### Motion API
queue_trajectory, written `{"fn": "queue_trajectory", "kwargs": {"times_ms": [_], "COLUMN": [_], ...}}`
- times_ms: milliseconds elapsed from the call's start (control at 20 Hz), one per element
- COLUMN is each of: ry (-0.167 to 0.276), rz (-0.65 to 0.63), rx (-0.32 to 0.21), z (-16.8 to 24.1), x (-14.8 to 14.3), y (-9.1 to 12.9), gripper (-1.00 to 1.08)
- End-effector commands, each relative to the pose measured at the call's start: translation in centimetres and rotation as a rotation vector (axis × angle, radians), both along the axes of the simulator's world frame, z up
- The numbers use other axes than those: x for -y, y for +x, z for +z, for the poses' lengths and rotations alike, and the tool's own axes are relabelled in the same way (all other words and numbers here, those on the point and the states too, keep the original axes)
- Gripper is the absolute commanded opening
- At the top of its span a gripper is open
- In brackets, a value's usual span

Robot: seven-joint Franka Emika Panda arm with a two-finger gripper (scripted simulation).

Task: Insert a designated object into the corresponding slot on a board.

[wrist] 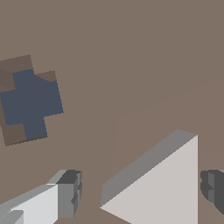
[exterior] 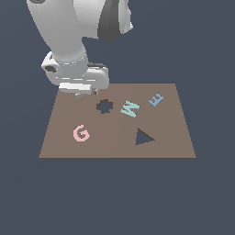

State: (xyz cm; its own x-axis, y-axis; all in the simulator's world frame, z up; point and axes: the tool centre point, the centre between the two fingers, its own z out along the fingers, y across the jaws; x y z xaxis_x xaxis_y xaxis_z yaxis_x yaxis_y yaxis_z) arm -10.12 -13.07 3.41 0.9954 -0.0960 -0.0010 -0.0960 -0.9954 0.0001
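Fingers (wrist: 68, 197) stand spread on either side of the designated object (wrist: 162, 188), one grey pad at each flank with bare brown visible between pad and piece, so we read the gripper (wrist: 142, 192) as released and not yet gripping. We have placed it this way so that closing would pinch the pale triangular piece across its width, one pad meeting a flat edge and the other a corner side.

From the exterior view our wrist hangs low over the far corner of the board (exterior: 59, 147) on that view's left, and the arm hides the piece there; only the wrist view shows it, lying flat on the brown surface. Close by is the cross-shaped hole (exterior: 104, 106), which is not our target.

The slot (exterior: 143, 137) sits well apart from the piece, toward the near edge and the exterior view's right, with the teal W (exterior: 130, 109), the pink G (exterior: 81, 133) and a blue E (exterior: 156, 99) scattered around it. We judge the task barely begun: grasp first, then lift, carry past the letters, and turn the piece until its corners match the cut-out. A skewed pinch could twist the piece and spoil that alignment.
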Motion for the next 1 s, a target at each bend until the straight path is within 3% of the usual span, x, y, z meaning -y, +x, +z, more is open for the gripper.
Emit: {"fn": "queue_trajectory", "kwargs": {"times_ms": [0, 50, 100, 950], "ry": [0.000, 0.000, 0.000, 0.000], "rz": [0.000, 0.000, 0.000, 0.030], "rx": [0.001, 0.001, 0.001, 0.002], "z": [-0.38, -0.41, -0.41, -0.33], "x": [0.02, 0.02, 0.02, 0.10], "y": [0.00, 0.00, 0.00, 0.53], "gripper": [1.00, 1.00, -1.00, -1.00]}}
